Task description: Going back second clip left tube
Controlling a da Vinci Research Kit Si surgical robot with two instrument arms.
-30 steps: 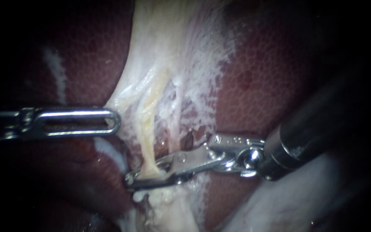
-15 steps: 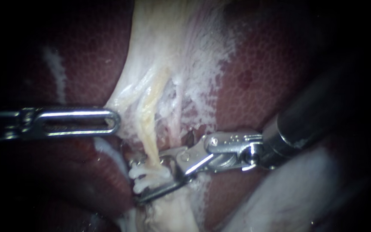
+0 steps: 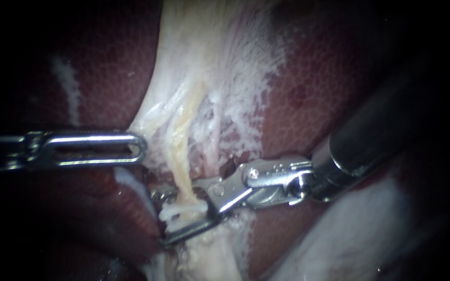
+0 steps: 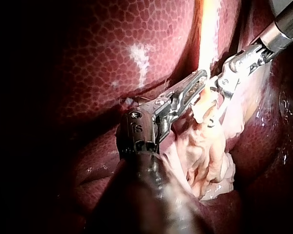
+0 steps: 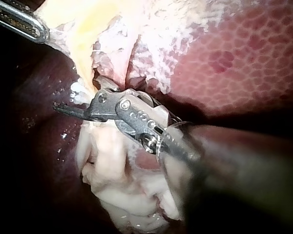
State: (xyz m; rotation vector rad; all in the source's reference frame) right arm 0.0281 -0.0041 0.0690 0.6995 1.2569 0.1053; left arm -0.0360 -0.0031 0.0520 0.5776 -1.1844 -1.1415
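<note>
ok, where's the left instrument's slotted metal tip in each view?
Endoscope view: the left instrument's slotted metal tip comes in from the left, ending at pale tissue beside the pale yellow tube.
Left wrist view: its own instrument, tip beside that tube.
Right wrist view: tip far ahead of the right instrument, across the tube.
Shared landmark: the yellow tube.
</note>
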